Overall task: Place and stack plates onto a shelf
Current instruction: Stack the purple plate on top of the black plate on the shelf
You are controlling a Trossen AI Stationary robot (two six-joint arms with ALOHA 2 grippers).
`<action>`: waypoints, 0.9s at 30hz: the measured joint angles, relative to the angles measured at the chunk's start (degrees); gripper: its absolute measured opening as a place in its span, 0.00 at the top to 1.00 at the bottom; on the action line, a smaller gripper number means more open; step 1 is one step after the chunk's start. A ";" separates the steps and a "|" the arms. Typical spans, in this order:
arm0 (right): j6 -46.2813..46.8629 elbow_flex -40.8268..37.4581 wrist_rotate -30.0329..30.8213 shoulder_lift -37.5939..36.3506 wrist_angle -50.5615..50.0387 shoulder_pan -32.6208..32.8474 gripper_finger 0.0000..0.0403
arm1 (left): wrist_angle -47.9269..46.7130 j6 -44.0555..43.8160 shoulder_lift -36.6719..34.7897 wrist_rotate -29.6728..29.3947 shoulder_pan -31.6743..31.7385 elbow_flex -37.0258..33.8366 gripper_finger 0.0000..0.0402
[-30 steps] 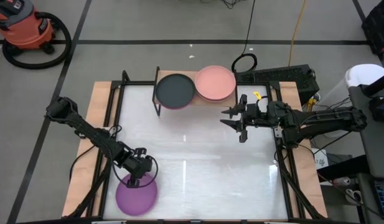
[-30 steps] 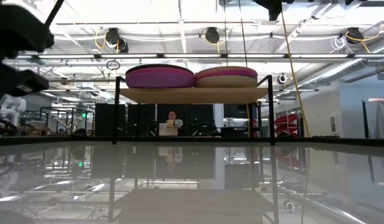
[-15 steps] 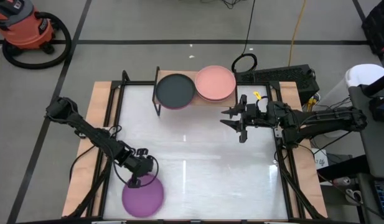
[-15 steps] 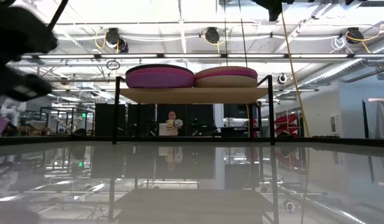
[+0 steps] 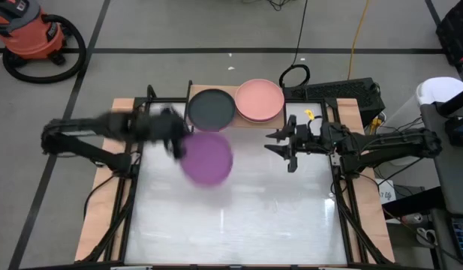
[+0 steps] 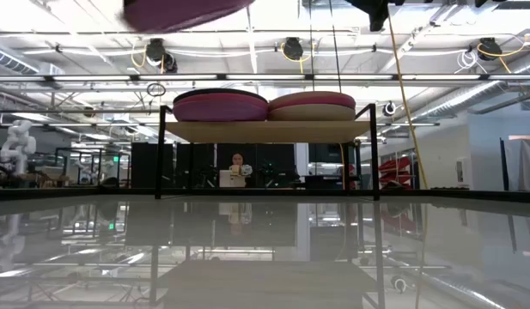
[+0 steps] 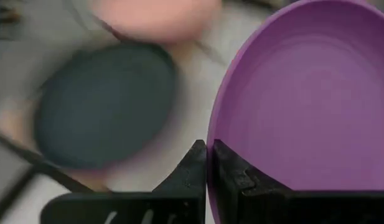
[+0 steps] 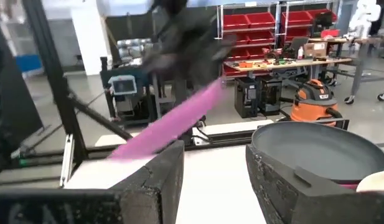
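- Purple plate (image 5: 206, 158) rides clamped by its rim in the left gripper (image 7: 208, 163), whose two fingers are pressed tight on the edge; half a second ago the same plate hung low over the table's near left corner, and it is now lifted high and swung across to hang just in front of the shelf (image 6: 266, 130).
- Left arm, blurred with speed in the overhead view, reaches in from the table's left side; from table height the plate shows tilted and well above the shelf's stacks.
- Black plate (image 5: 211, 108) tops the left pile on the shelf, a magenta plate (image 6: 220, 106) showing beneath it; a salmon plate (image 5: 260, 100) tops the right pile, touching its neighbour, over a beige plate (image 6: 312, 111).
- Right gripper (image 5: 293, 145) waits above the table's right half, near the shelf, fingers spread and holding nothing, unmoved over the past second.
- Carry looks nearly done: the remaining step appears to be levelling the plate and lowering it onto a pile, most likely the black-topped one nearest it. A tilted release could let it slide off.
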 joint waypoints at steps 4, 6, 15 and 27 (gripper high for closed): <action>-4.38 0.00 -0.19 0.79 2.45 2.12 0.62 | 6.55 2.12 -0.37 6.57 17.04 5.17 0.98; -5.48 0.00 -0.27 1.16 4.39 3.19 0.62 | 7.19 0.75 0.85 12.99 25.11 5.56 0.98; -7.07 0.00 -0.29 1.74 6.61 6.37 0.62 | 6.80 -0.65 12.10 21.38 42.18 5.51 0.98; -9.23 -0.02 -0.19 1.74 5.42 8.21 0.62 | 8.50 3.67 15.62 21.29 47.08 5.51 0.86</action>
